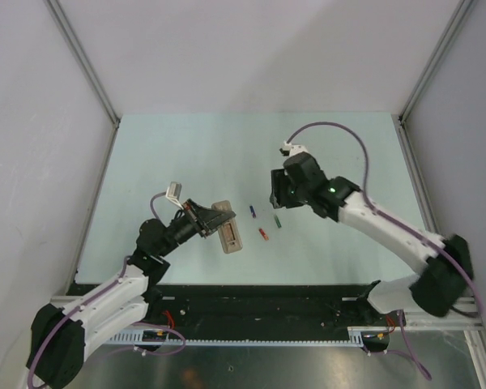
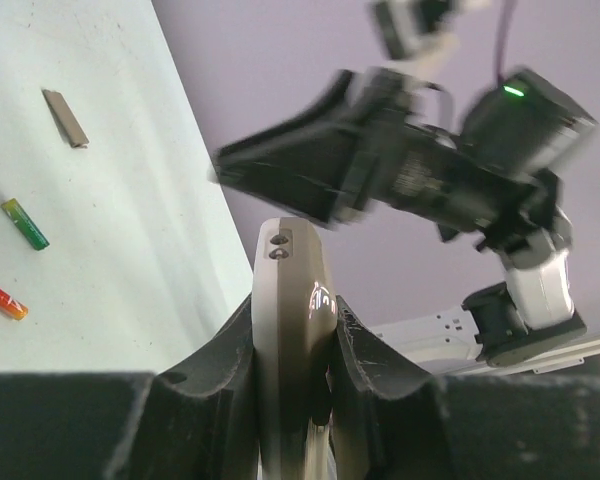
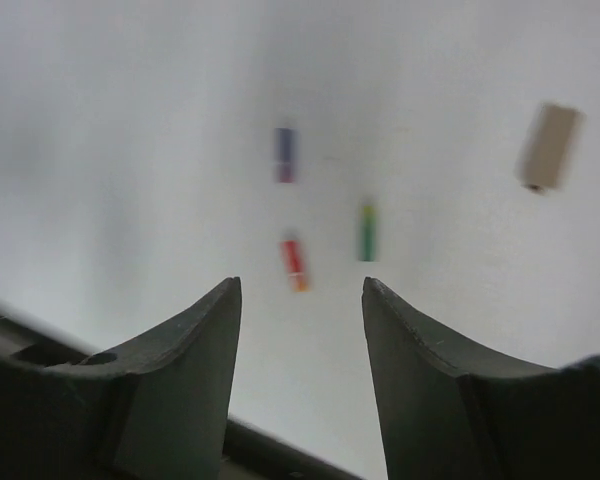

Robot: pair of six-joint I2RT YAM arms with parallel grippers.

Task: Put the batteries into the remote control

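Observation:
My left gripper [image 1: 211, 220] is shut on the remote control [image 1: 230, 232], which it holds lifted and tilted above the table. In the left wrist view the remote control [image 2: 292, 300] stands edge-on between the two fingers. Three batteries lie loose on the table: blue [image 1: 252, 211], red [image 1: 263, 233] and green [image 1: 278, 220]. My right gripper [image 1: 276, 197] hovers just behind them, open and holding nothing. The right wrist view, with that gripper [image 3: 300, 290], looks down on the blue [image 3: 285, 154], red [image 3: 295, 264] and green [image 3: 366, 232] batteries.
A small flat grey cover piece [image 3: 548, 146] lies on the table beyond the batteries, and it shows in the left wrist view too as the cover piece [image 2: 66, 117]. Pale walls with metal posts enclose the table on three sides.

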